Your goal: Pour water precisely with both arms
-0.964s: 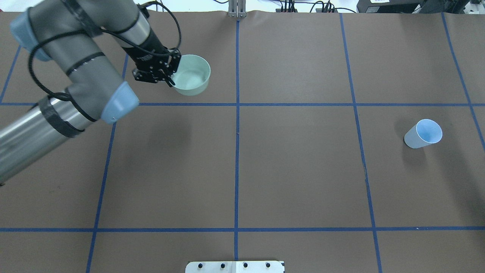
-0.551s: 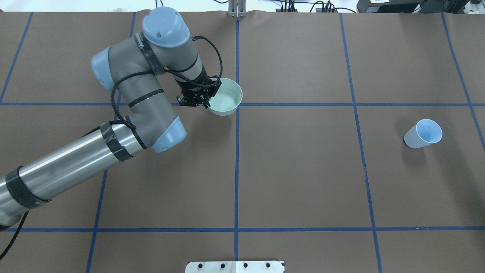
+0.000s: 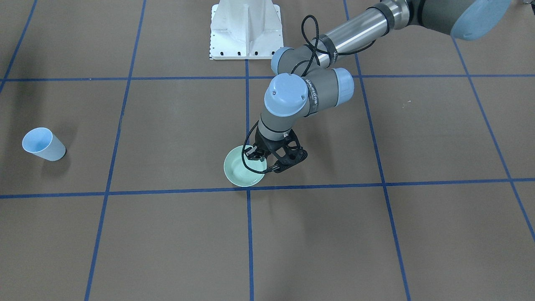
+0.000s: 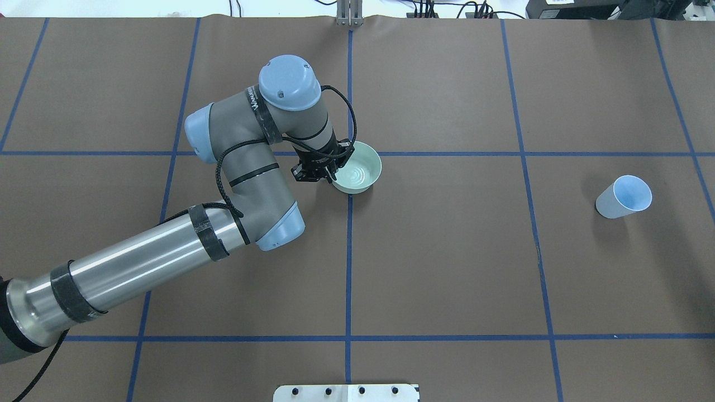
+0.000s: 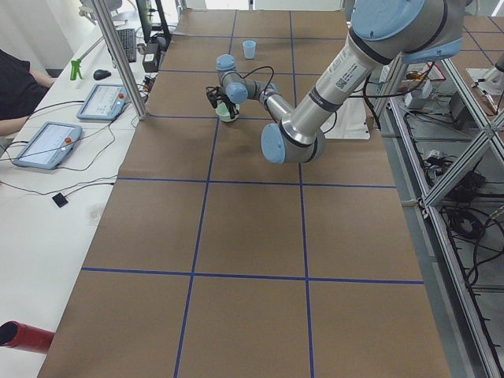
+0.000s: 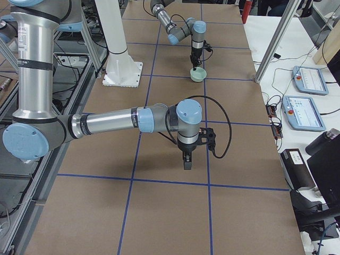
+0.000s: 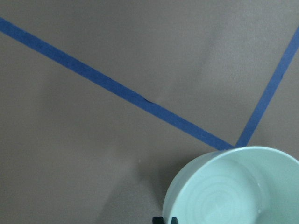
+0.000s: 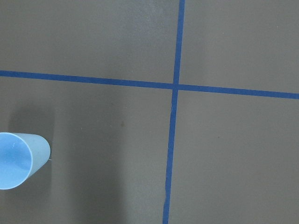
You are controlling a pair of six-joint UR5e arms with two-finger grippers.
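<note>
Left gripper (image 4: 333, 170) is clamped on the near-left rim of the pale green bowl (image 4: 358, 174), one finger inside the wall and one outside. The bowl is upright and sits at the crossing of the centre blue tape line (image 4: 348, 262) and the far cross line. I cannot tell whether it rests on the brown table cover (image 4: 447, 251) or hangs just above it. No water shows in the bowl, only faint rings on the bottom.

Right gripper (image 6: 187, 164) points straight down over the table. It appears only in the right side view, so I cannot tell whether it is open or closed. Its wrist camera sees the blue cup (image 4: 624, 197), which stands upright and ungripped, well to the right of the bowl.

My judgement: this is the carry or positioning step, with the pour not yet begun. Next, the left gripper needs to let go of the bowl and move away. The bowl must stay level until then, since a one-sided rim grip may let it tip.

Room: bare cover lies between bowl and cup. The left arm (image 4: 167, 245) stretches across the near-left squares, and I would keep the right arm out of them.
</note>
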